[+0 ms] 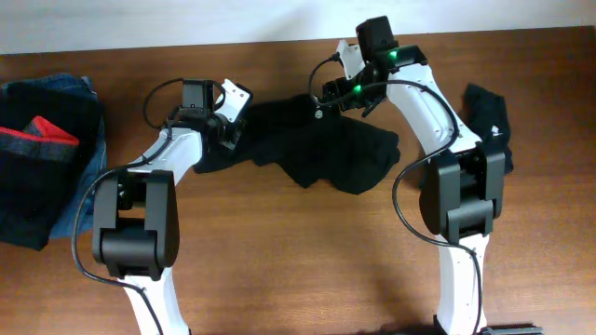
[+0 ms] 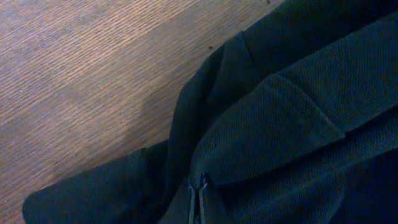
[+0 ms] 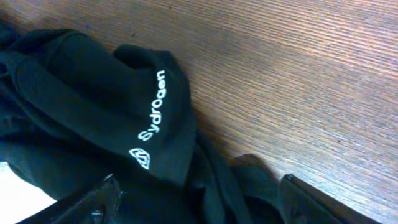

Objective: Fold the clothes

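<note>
Shirt: the black shirt (image 1: 345, 154) lies crumpled at upper centre of the overhead frame, on the wooden table (image 1: 279, 270) between the two arms. It isn't spread yet, so we judge the folding proper hasn't begun.
L gripper: the left gripper (image 2: 198, 200) sits at the shirt's left end. Its jaws are together, nipped on a ridge of the knit at bottom centre of its wrist view (the cloth puckers right into the fingertips, so we read a grip, not an empty close).
Why L there: prob. to hold one edge so the bundle can be drawn flat.
R gripper: the right gripper (image 3: 199, 186) hovers over the shirt's upper right part. Its jaws are apart, one finger at lower left and one at lower right of its wrist view, w/ only cloth beneath.
Why R there: we think it's lining up a 2nd pinch opp. the left one. With both ends held, the shirt could be stretched out.
Logo: the white logo (image 3: 152, 115) sits on a raised fold, mid-left of the right wrist view.
Other garment: the plain black piece (image 1: 486, 110) is at far right of the overhead frame, behind the right arm and apart from the shirt.
Not ours: the denim garment (image 1: 60, 88), w/ a red-and-grey striped piece (image 1: 42, 135) on it, is at far left, well apart.
Risk: we think a thin pinch may slip under pull.
</note>
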You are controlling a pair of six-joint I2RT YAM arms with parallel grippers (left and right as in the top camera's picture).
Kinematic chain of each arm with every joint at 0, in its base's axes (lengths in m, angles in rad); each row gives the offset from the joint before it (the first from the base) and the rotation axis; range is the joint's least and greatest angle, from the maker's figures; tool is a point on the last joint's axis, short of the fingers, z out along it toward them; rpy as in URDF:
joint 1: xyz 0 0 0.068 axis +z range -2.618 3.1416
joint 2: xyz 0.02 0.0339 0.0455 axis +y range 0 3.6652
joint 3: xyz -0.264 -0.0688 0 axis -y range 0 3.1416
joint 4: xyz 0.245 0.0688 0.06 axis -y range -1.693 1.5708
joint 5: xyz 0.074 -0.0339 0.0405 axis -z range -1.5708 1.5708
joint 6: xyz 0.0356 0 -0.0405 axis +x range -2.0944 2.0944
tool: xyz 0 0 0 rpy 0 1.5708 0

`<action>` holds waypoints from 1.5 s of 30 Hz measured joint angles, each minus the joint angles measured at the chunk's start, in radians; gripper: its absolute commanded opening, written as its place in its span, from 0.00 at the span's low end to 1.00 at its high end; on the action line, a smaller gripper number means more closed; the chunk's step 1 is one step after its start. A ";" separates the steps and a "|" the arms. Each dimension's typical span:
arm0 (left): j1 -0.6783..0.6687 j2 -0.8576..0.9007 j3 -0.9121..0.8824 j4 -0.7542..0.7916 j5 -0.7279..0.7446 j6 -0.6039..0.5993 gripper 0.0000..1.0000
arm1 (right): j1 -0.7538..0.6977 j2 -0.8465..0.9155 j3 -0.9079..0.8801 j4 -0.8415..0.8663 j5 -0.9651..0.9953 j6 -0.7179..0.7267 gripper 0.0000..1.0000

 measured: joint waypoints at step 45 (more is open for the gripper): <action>0.000 -0.705 0.299 -0.164 -0.040 -0.001 0.01 | -0.015 -0.235 -0.006 -0.005 -0.270 -0.062 0.81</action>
